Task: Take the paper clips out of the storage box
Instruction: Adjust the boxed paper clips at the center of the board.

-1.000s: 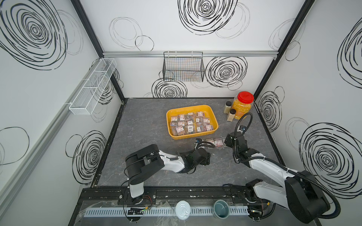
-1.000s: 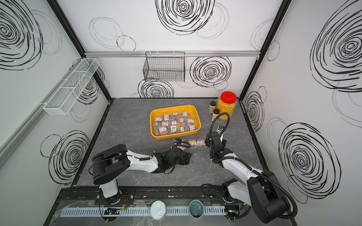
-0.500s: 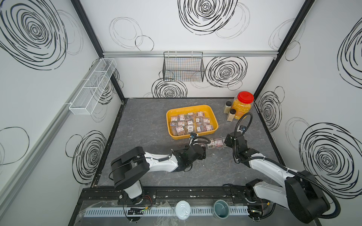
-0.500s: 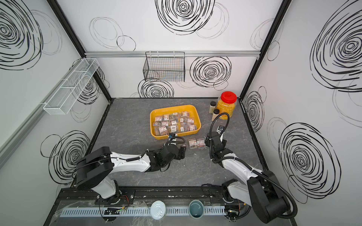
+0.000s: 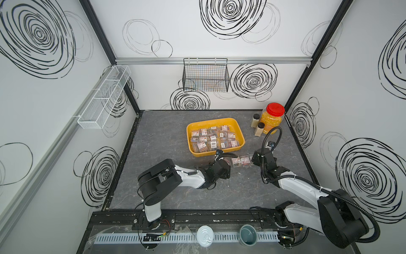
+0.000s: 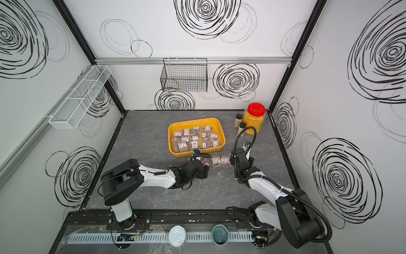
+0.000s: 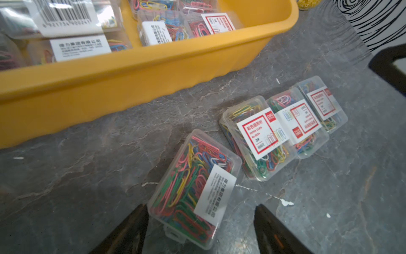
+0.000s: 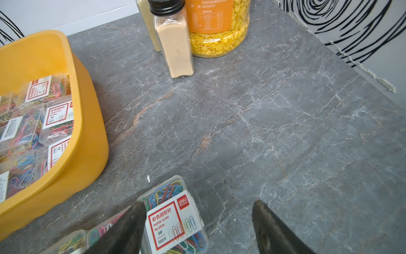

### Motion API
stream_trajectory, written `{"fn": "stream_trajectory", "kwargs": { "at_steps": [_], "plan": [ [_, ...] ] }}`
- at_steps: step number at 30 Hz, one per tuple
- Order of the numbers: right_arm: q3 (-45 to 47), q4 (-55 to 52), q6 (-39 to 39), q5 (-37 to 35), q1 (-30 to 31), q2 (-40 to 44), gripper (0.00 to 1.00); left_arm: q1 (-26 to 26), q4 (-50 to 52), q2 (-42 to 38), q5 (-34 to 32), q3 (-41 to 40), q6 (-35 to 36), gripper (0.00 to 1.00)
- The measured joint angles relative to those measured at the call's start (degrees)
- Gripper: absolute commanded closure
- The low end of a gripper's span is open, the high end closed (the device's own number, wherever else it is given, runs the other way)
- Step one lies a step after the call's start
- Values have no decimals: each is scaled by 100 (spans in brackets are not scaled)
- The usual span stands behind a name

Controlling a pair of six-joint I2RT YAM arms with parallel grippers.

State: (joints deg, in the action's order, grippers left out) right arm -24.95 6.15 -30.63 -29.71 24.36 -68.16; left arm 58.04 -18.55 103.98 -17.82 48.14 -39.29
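Note:
The yellow storage box (image 5: 219,152) (image 6: 198,152) stands mid-table with several clear cases of paper clips (image 5: 212,138) inside. Three labelled cases (image 7: 285,125) lie in a row on the table just in front of its right corner (image 5: 241,161) (image 6: 220,161). A fourth case (image 7: 193,189) lies flat at the row's left end, between the fingers of my open left gripper (image 7: 201,209) (image 5: 228,165), with a gap on one side. My right gripper (image 8: 198,204) (image 5: 253,158) is open over the row's right-hand case (image 8: 175,220), which rests beside one finger.
A red-lidded jar (image 5: 272,118) and two spice bottles (image 5: 256,119) stand at the back right, close behind the right arm. A black wire basket (image 5: 205,75) hangs on the back wall, a white mesh rack (image 5: 105,96) on the left wall. A tin (image 5: 205,236) and a cup (image 5: 248,236) sit on the front rail.
The left arm's elbow swung out to the left and came back; its gripper stayed by the left end of the row. The right arm has not moved.

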Motion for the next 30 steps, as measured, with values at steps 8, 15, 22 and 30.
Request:
{"fn": "stream_trajectory", "kwargs": {
  "at_steps": [8, 15, 22, 30],
  "plan": [
    [-103, -7, 7, -61, 74, -111, 21, 387, 42, 72, -13, 249, 83, 20],
    [-103, -4, 7, -79, 76, -105, 21, 498, 37, 72, -4, 254, 72, 20],
    [-98, -4, 9, -81, 79, -7, 20, 522, 22, 72, -22, 245, 13, 20],
    [-98, -4, 9, -81, 87, 35, 20, 772, -90, 72, -72, 83, -144, 19]
  ]
}}
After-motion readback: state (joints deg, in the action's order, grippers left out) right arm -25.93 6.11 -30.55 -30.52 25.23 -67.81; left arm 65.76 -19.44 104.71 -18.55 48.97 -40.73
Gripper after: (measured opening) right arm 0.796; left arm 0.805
